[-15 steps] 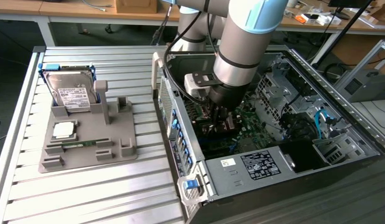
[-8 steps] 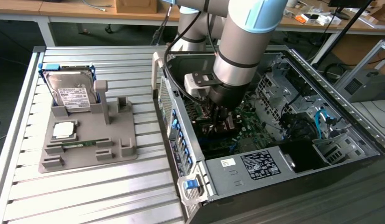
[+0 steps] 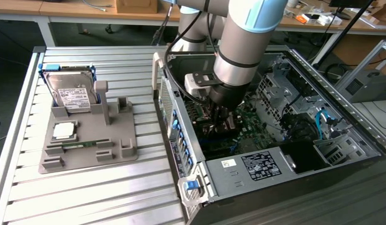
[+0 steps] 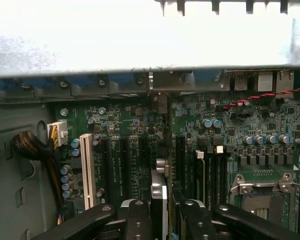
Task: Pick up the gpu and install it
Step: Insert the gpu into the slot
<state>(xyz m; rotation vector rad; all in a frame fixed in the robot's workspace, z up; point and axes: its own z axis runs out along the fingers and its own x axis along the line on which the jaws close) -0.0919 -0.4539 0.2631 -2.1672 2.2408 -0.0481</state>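
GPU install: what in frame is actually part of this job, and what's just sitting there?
In the job: gpu, held on edge in the gripper; motherboard slots; open computer case.
Lying about: hard drive and memory stick, both on the gray holder.

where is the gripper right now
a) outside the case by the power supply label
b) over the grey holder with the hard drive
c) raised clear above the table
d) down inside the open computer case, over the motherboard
d: in the exterior view the gripper reaches down into the open computer case, and the wrist view looks along the held gpu onto the motherboard slots.
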